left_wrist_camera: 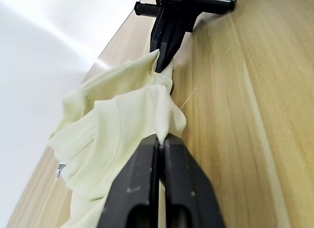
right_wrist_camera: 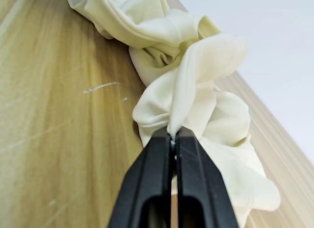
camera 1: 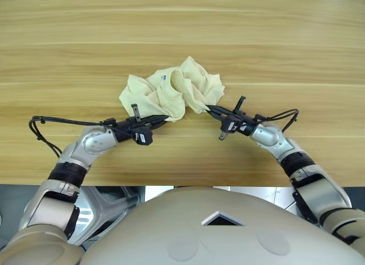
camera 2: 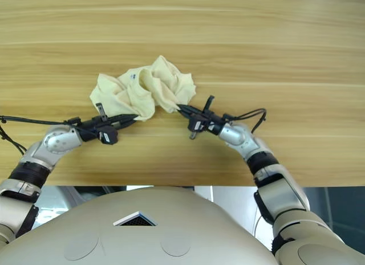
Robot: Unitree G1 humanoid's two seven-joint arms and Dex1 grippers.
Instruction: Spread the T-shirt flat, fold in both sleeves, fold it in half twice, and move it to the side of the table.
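Pale yellow T-shirt (camera 1: 171, 91), light streaked-grain wood table (camera 1: 182, 25), black pincers

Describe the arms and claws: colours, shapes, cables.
Both arms share one build: rounded silver forearm shells, black ribbed collars behind them, beige upper segments. A thin black cable loops out from each wrist. The left claw and right claw are matte black, each with two slim fingers tapering to a point on a blocky black mount.
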